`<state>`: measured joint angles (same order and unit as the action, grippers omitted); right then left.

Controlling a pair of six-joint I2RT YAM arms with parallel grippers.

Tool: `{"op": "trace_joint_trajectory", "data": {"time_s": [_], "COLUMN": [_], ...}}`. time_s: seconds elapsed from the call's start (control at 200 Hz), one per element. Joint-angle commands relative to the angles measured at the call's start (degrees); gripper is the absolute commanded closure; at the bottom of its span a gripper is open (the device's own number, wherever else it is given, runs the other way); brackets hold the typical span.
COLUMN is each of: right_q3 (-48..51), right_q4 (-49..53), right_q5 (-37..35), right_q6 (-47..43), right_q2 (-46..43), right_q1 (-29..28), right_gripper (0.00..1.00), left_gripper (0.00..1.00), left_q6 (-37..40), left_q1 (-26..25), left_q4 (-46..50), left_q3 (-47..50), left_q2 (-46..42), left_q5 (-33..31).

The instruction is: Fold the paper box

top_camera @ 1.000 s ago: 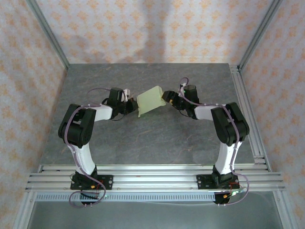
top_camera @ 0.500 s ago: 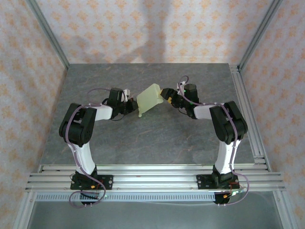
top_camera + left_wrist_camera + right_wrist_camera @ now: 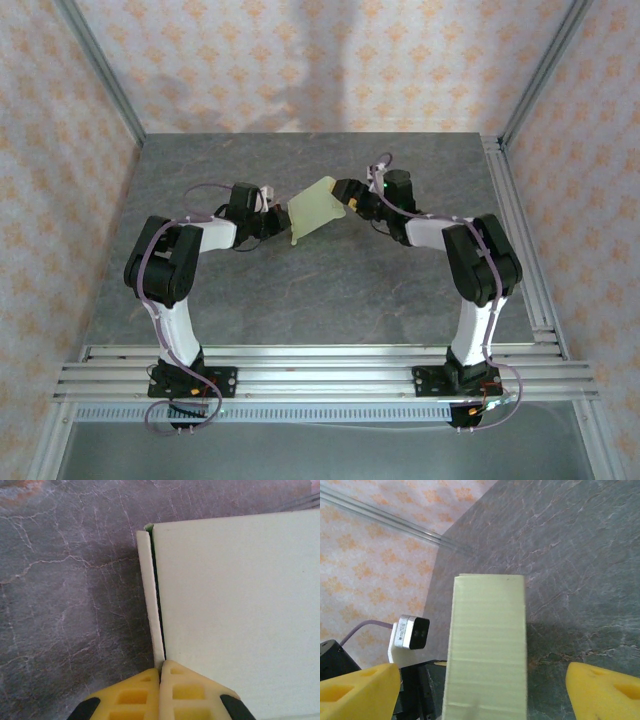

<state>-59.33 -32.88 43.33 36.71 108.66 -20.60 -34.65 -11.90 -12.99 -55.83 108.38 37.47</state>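
Note:
The paper box [image 3: 314,207] is pale green card, held tilted above the middle of the grey table between my two arms. My left gripper [image 3: 282,222] is shut on the box's left edge; in the left wrist view its yellow fingertips [image 3: 161,672] pinch a thin flap beside the broad panel [image 3: 235,615]. My right gripper [image 3: 343,195] stands open at the box's right end. In the right wrist view a narrow face of the box [image 3: 487,650] lies between the wide-apart yellow fingers [image 3: 357,690], touching neither.
The grey stone-patterned table [image 3: 330,290] runs out on all sides of the arms. Metal frame rails [image 3: 520,240] border the right side and the near edge. Patterned walls close in the back and sides.
My right gripper has opened wider and shifted slightly left and back along the box's right end. The box has tilted a little. The left gripper has kept its grip.

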Motion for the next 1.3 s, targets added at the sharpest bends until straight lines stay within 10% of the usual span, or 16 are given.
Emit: {"op": "trace_joint_trajectory", "data": {"time_s": [0.0,0.385,0.631,1.081,1.296], "right_q3": [-2.42,-5.44,-4.31,-0.96,-0.50], "right_q4": [3.94,13.90,13.29,12.62,12.48], "right_q5": [0.52,-2.41,-2.91,0.71,4.23], "right_q6": [-2.87,-6.97,-5.85,-1.94,1.21], "right_q2": [1.35,0.83,-0.94,-9.35,-13.32], "right_q1": [-0.66,-2.03,-1.70,1.84,1.81], "right_gripper": [0.16,0.54,0.64,0.65,0.65], "left_gripper": [0.94,0.91,0.59,0.00,0.00], "left_q6": [0.71,1.12,3.71,42.73,59.05], "left_q1": [-0.26,-0.29,-1.01,-20.07,-28.02], "left_q4": [3.03,3.19,0.60,-0.97,-11.40], "left_q3": [-0.64,-0.18,3.24,12.74,17.28], "left_q2": [-0.76,-1.48,-6.63,-28.55,-30.55], "left_q5": [0.23,-0.54,-5.26,-46.61,-58.38]}}
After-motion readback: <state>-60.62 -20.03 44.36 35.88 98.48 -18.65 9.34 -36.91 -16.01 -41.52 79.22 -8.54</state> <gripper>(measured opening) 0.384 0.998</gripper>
